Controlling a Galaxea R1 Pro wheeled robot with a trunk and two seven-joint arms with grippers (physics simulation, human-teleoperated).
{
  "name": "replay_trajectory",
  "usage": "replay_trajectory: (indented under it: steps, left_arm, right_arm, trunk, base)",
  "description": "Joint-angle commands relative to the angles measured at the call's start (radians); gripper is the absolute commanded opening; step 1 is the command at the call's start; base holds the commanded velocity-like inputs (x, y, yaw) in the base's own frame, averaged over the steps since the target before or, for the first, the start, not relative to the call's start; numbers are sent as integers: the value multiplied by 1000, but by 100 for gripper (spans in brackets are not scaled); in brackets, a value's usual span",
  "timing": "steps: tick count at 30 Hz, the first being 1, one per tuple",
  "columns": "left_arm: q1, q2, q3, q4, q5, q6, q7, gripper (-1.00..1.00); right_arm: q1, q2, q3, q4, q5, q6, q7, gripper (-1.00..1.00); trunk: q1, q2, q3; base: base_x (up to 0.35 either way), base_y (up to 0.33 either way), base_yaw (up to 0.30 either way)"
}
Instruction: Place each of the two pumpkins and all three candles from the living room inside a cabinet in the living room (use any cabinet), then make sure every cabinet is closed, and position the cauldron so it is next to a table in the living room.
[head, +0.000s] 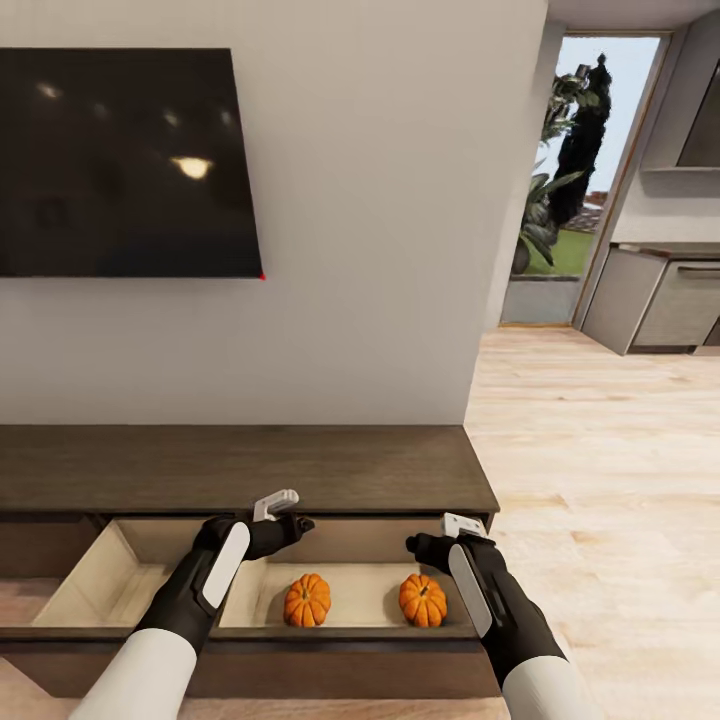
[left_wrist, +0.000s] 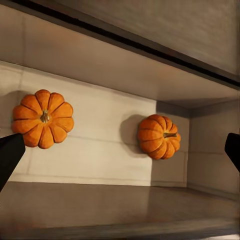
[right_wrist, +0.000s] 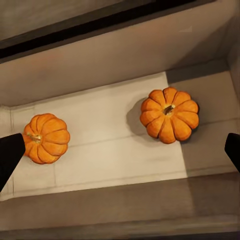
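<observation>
A: We log the long, low, dark brown wooden cabinet (head: 240, 465) against the pale wall, below the wall-mounted black screen (head: 125, 160). Two drawers stand pulled out, pale inside.

B: Contents?

A: In the right-hand open drawer (head: 350, 590) we see two small round orange ribbed pumpkins: the left pumpkin (head: 307, 600) and the right pumpkin (head: 423, 600), apart from each other on the drawer floor, the right one near the drawer's right wall. The left-hand open drawer (head: 110, 585) shows bare pale boards.

B: Pincers?

A: Left pincer (head: 285, 512) hangs over the divide between the drawers; right pincer (head: 450, 530) hangs over the right drawer's back edge, above the right pumpkin. In both wrist views we see dark fingertips (left_wrist: 10, 155) (right_wrist: 11, 152) at opposite frame edges, so both pincers are spread wide, holding nothing.
</observation>
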Motion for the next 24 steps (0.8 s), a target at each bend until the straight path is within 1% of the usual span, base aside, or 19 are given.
replay_trajectory:
  steps: [1, 4, 11, 17, 24]
  left_arm:
    - [0, 0, 0, 0, 0, 0, 0, 100]
    - [0, 0, 0, 0, 0, 0, 0, 100]
    - [0, 0, 0, 0, 1, 0, 0, 100]
    - [0, 0, 0, 0, 1, 0, 0, 100]
    - [0, 0, 0, 0, 1, 0, 0, 100]
  right_arm:
    - [0, 0, 0, 0, 0, 0, 0, 100]
    - [0, 0, 0, 0, 0, 0, 0, 100]
    - [0, 0, 0, 0, 0, 0, 0, 100]
    - [0, -1, 0, 1, 0, 0, 0, 100]
    - [0, -1, 0, 1, 0, 0, 0, 100]
  trunk:
    - [-4, 7, 3]
    - [-15, 28, 13]
    - [-15, 28, 13]
    - [-15, 28, 13]
    - [11, -21, -9]
  base:
    - [-116, 0, 0]
    - [-201, 0, 0]
    - [-265, 0, 0]
    - [-193, 0, 0]
    - [-156, 0, 0]
